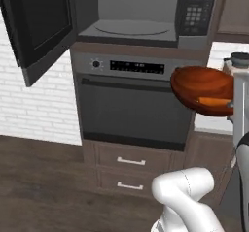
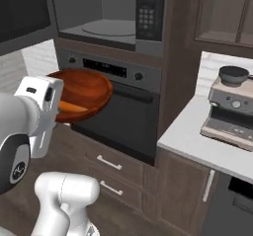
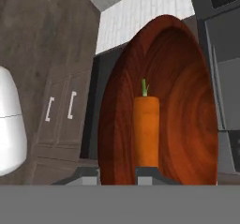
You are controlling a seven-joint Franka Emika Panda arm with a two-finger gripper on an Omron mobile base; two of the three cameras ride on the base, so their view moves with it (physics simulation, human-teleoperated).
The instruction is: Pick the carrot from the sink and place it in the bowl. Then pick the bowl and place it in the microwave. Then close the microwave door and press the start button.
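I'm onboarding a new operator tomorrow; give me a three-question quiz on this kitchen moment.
1. True or false: the carrot lies inside the bowl.
2. How does the microwave door stand? A) shut B) swung open to the left C) taken off
3. Fill in: the bowl hangs in front of the ____, below the microwave.

Key: 1 true. 2 B. 3 oven; the gripper holds the bowl by its rim, one finger inside and one outside.
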